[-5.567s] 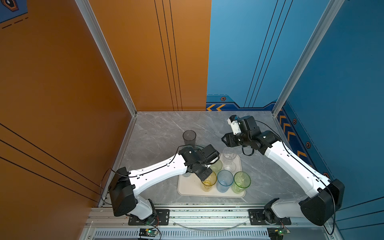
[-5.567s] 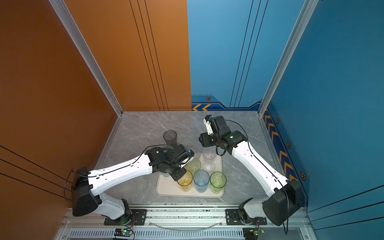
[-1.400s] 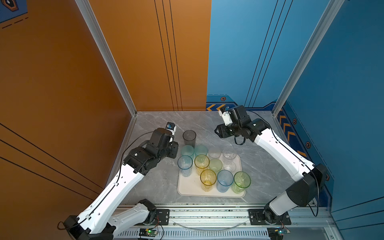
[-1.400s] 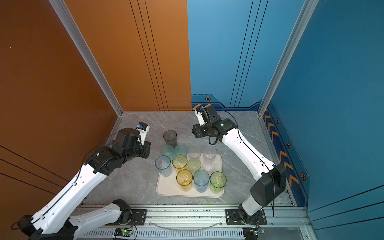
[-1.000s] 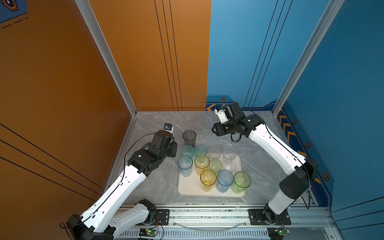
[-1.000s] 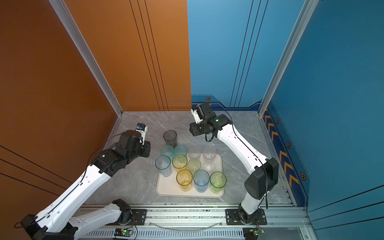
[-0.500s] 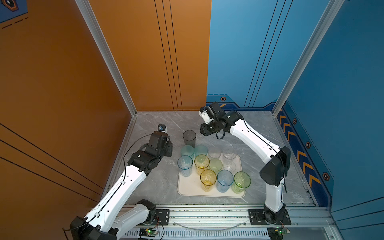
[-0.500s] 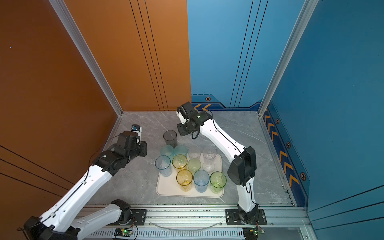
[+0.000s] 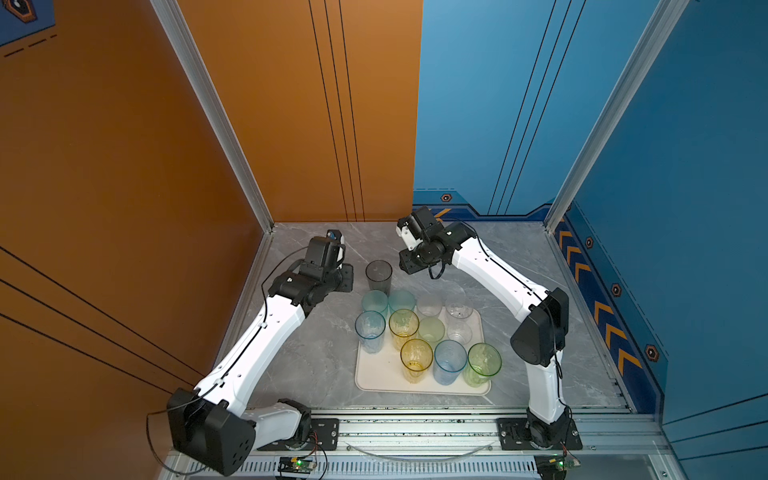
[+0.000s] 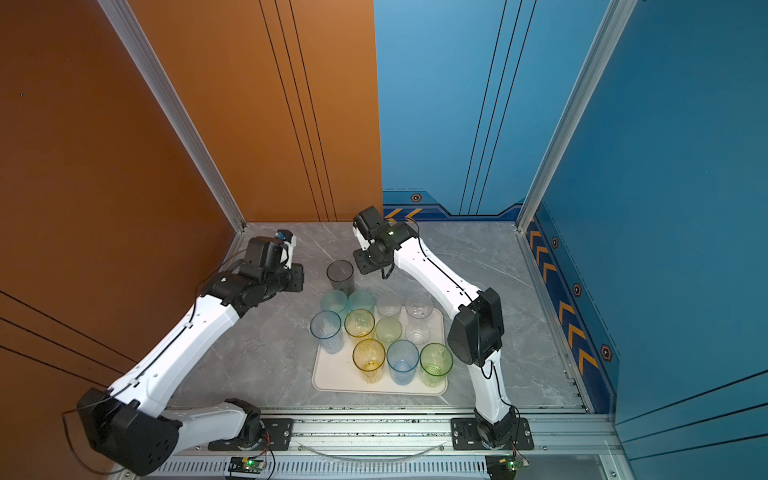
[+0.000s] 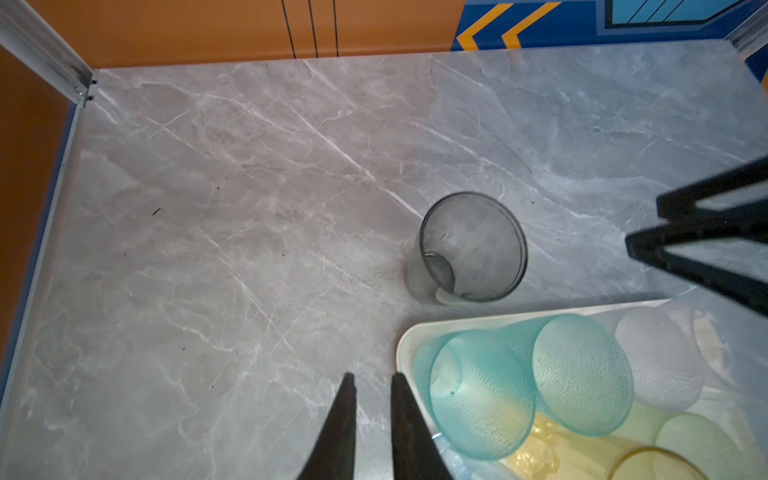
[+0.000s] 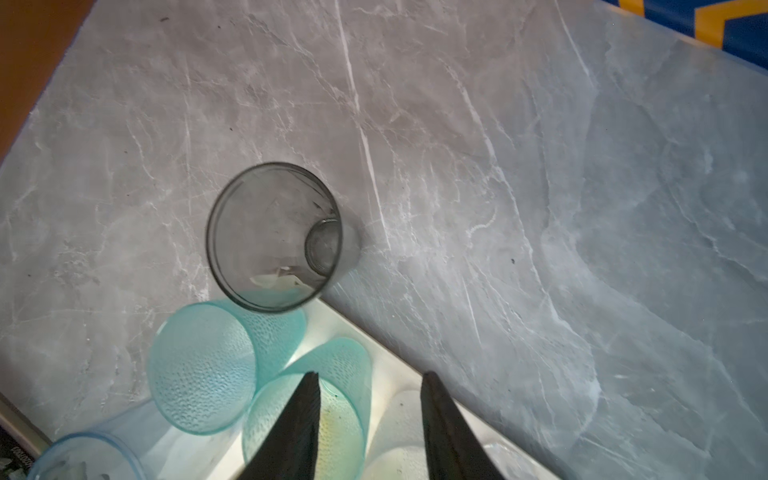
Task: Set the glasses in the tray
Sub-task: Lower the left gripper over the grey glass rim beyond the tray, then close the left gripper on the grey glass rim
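Finding: one of the glasses, the smoke-grey glass [image 9: 378,276], stands upright on the tabletop [image 9: 324,353], just beyond the far left corner of the tray [image 9: 376,374]. Eleven others already stand inside the tray.

The right gripper [image 12: 370,376] hangs close beside the grey glass on its right. Its jaws are apart and hold nothing. The left gripper [image 11: 374,376] is moving on the opposite side, its jaws only narrowly apart and also empty.

Assessment: the step in hand appears to be the left arm's grasp of this last glass.

Recommendations:
- Widen the jaws before closing in. The present gap looks narrower than the glass rim.
- Approach from the open tabletop side, away from the two teal glasses [image 12: 203,365] standing at the tray corner.
- Grip the wall below the rim and keep the glass vertical.
- Lift well above the neighbouring rims before crossing over them.
- Set down on the bare near left part of the tray, which looks like the only roomy spot.

Risk: a smooth, tapered wall may slip under a light grip.
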Controlling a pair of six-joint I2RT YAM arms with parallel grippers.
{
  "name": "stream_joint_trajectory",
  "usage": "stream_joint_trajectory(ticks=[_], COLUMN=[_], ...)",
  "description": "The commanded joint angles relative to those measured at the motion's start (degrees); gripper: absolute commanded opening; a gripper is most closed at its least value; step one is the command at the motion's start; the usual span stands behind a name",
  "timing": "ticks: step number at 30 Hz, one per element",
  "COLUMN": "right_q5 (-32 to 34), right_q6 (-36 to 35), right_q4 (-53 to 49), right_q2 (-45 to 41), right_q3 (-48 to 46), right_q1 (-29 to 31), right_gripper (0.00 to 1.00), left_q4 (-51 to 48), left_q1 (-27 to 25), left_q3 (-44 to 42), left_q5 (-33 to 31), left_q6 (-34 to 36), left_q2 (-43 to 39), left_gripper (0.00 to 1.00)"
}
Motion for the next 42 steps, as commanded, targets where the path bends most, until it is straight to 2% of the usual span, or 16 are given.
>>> stream_joint_trajectory(ticks=[1, 8, 14, 23, 42], right_q5=[1.3, -0.7, -2.2, -3.7, -5.5], right_q6=[0.4, 2.3, 3.2, 2.7, 2.0], right_q4=[1.2, 6.9, 9.9, 10.9, 12.2], right_q2=[-7.6, -19.5, -26.3, -29.5, -31.2], right_q3=[-4.9, -20.7, -29.0, -33.1, -35.3], right_q1=[-2.0, -8.1, -12.7, -15.9, -18.3], right_gripper=[0.4, 0.41, 0.42, 0.43, 0.43], left_q4=[-3.7, -6.0, -6.8, -9.9, -14.1], left_q1=[1.1, 2.2, 2.0, 0.3, -0.8], left_q3=[5.5, 11.3, 13.5, 18.6, 26.7], left_q5=[6.7, 14.3, 15.1, 9.7, 6.1], left_q6=[2.4, 3.6, 3.9, 5.2, 7.2], left_q2=[4.8, 13.4, 17.4, 22.7, 32.0], left_gripper=[0.18, 0.18, 0.2, 0.23, 0.23])
